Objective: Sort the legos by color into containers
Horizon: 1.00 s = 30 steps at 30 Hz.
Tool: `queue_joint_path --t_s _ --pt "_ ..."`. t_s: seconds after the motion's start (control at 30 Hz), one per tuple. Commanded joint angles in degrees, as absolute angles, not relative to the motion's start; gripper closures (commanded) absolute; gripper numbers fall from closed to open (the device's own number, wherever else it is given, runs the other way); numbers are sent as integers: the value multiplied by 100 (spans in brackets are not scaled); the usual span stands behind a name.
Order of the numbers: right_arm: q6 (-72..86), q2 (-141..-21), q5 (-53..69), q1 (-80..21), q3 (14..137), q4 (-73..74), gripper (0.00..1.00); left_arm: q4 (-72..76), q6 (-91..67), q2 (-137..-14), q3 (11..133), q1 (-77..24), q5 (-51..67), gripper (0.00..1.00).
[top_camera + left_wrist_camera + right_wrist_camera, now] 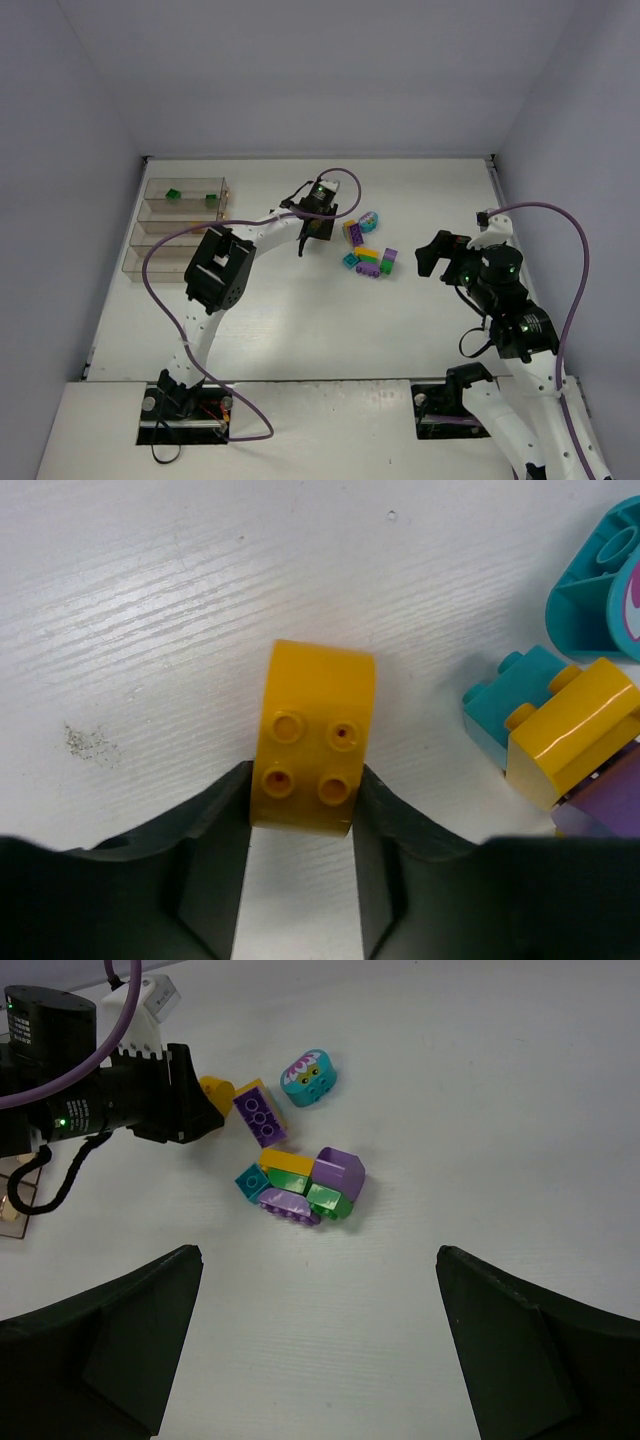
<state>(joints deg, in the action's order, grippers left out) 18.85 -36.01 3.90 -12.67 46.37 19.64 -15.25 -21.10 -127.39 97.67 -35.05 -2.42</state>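
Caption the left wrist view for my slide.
Left gripper pinching a yellow brick on the white table, other bricks at right.

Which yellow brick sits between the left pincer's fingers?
The lone yellow brick, four studs showing, apart from the pile; the left pincer grips its sides. The other yellow brick lies against a teal brick.

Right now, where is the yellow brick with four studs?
The yellow brick lies on the table between the fingers of the left end effector, centre of the left wrist view, just left of the pile.
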Motion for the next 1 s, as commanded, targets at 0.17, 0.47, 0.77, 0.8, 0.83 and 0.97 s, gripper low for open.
queue_joint_path --t_s 0.17,0.47,0.77,0.8,0.83,0.97 --pt "1925 -3630 422 -1222 4658 1740 0 -1090 -1819 -12393 9967 -3516 -149 89" --pt "1951 -3709 483 -1222 4781 1740 0 -1396 -1898 -10865 9097 -2990 -667 97" --pt "1881 -4016 492 -1222 4904 1670 0 -2487 -2882 -9405 8227 -688 -1046 97" --pt "1863 -4034 483 -1222 4913 1670 0 -2513 -2944 -9378 8209 -503 -994 97" --pt "1855 -4034 466 -1222 4913 1670 0 -2557 -2970 -9387 8226 -179 -967 97" --pt "1811 -4043 440 -1222 4869 1661 0 -2724 -3006 -9719 8525 420 -940 97"
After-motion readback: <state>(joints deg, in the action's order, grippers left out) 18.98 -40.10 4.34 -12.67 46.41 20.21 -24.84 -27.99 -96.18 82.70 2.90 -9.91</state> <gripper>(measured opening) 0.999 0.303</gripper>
